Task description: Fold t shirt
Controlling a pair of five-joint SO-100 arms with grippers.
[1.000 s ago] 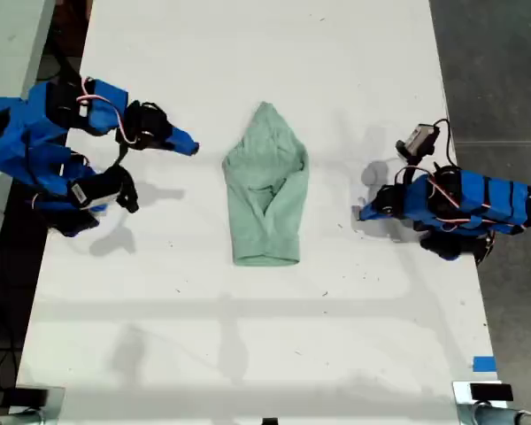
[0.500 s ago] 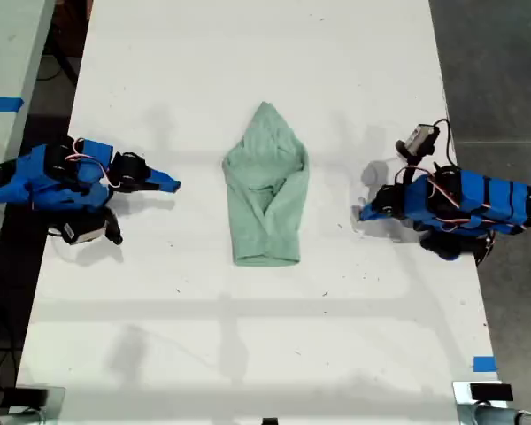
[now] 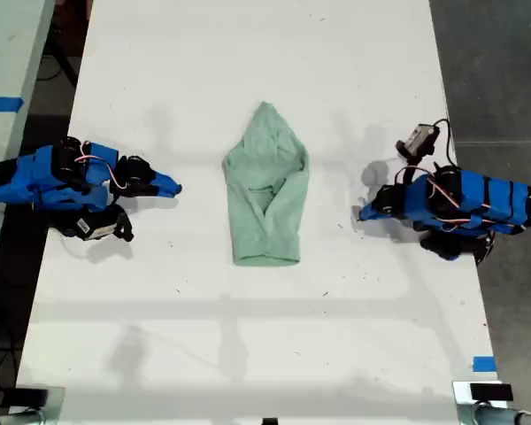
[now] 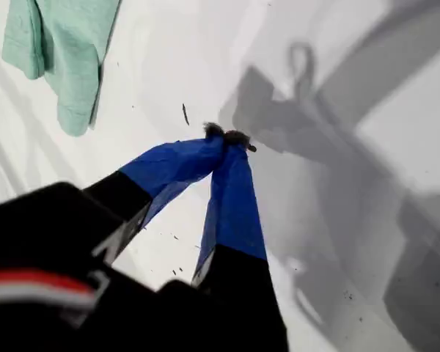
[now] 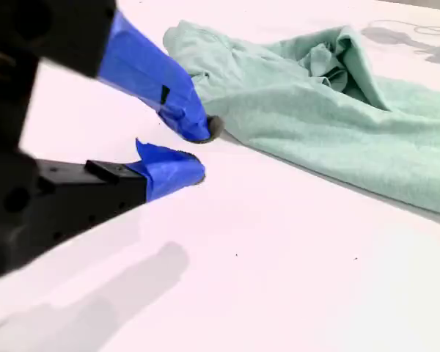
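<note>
Mint-green and wrinkled, the t shirt (image 3: 265,188) lies near the middle of the white table (image 3: 248,354), its pointed end toward the exterior view's top and its folded hem toward the bottom. Nothing holds it. My first gripper (image 4: 226,136) rests low over the table with its blue-taped jaws pressed together at the tips and empty; in its own view the t shirt (image 4: 59,51) sits well apart from those tips. My second gripper (image 5: 198,150) has its jaws slightly parted, with nothing between them, and the t shirt (image 5: 330,110) lies just beside the upper blue fingertip (image 5: 194,121), without clear contact. In the exterior view, one blue arm (image 3: 80,181) sits at the left and the other arm (image 3: 451,204) at the right, the garment between them.
</note>
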